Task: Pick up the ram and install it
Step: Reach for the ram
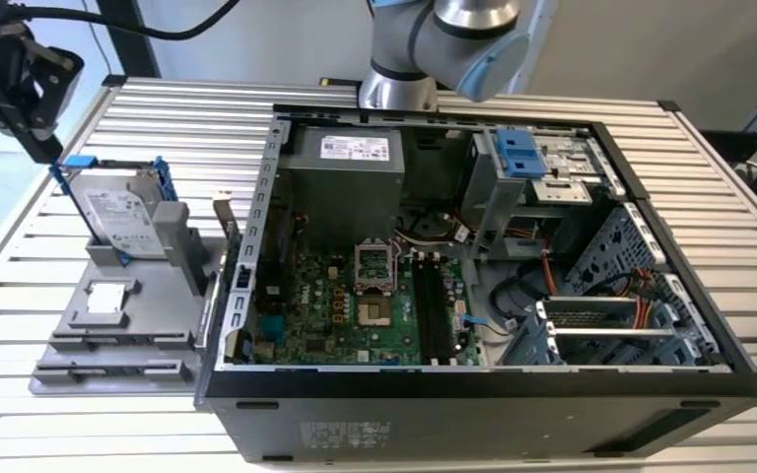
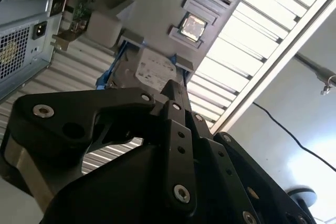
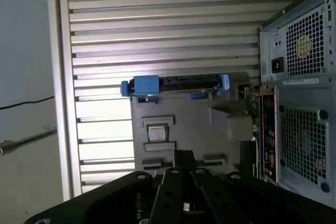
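One slatted table (image 1: 733, 177) carries your open computer case (image 1: 484, 382). By the table's edge at the exterior view's left sits a grey fixture (image 1: 115, 340), your gripper (image 1: 44, 146) above it with fingers (image 3: 179, 158) together, empty; the ram (image 1: 226, 222) stands upright in that fixture, beside the case.

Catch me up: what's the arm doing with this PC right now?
One arm, tasked with fitting the ram. Its claw hangs shut and empty above the grey parts tray, at the exterior view's left of the open PC case. The ram looks to stand edge-on in the low holders at the tray's front, untouched. The hard drive and square chip sit on the tray too. The black motherboard slots look empty, so nothing is installed yet.
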`<state>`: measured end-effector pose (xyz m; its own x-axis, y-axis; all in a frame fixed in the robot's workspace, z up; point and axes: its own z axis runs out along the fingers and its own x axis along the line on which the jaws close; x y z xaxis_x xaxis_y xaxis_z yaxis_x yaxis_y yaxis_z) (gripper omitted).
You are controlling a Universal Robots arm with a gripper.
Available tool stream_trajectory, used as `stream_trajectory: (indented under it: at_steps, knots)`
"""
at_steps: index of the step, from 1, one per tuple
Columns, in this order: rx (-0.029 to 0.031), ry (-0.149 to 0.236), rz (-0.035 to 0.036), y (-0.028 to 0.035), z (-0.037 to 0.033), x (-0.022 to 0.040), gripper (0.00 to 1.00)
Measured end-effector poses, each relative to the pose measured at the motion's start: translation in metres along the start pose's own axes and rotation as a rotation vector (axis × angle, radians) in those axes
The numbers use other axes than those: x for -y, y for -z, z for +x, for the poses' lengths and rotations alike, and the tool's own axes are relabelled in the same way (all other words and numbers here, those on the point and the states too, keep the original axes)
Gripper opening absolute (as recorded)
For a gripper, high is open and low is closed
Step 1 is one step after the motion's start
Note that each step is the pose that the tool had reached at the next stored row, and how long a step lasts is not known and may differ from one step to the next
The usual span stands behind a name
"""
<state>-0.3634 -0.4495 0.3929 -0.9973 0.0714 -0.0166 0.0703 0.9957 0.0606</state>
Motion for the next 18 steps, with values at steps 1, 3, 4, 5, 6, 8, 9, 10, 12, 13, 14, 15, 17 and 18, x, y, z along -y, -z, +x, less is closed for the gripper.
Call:
stream_trajectory:
  at_steps: [1,3,4,5,6,8,9,10,12,13,14,15,17,18]
  knots:
    - [-0.0004,0.000,0.0001,0.0003,-0.0003,0.0045,0.00]
    - [-0.0012,0.000,0.0002,0.0008,-0.0009,0.0135,0.00]
    - [-0.0016,0.000,0.0002,0.0010,-0.0014,0.0183,0.00]
    - [-0.0022,0.000,0.0003,0.0013,-0.0018,0.0225,0.00]
    - [-0.0028,0.000,0.0003,0.0015,-0.0024,0.0272,0.00]
    - [-0.0046,0.000,0.0004,0.0020,-0.0037,0.0363,0.00]
    - [-0.0058,0.000,0.0005,0.0022,-0.0045,0.0407,0.00]
    - [-0.0069,0.000,0.0007,0.0025,-0.0053,0.0448,0.00]
    - [-0.0090,0.000,0.0007,0.0028,-0.0075,0.0542,0.00]
    - [-0.0098,-0.001,0.0008,0.0030,-0.0086,0.0586,0.00]
    - [-0.0107,-0.001,0.0009,0.0033,-0.0098,0.0631,0.00]
    - [-0.0115,-0.001,0.0009,0.0035,-0.0111,0.0676,0.00]
    - [-0.0124,-0.001,0.0009,0.0038,-0.0139,0.0746,0.00]
    - [-0.0126,0.001,0.0010,0.0039,-0.0150,0.0756,0.00]
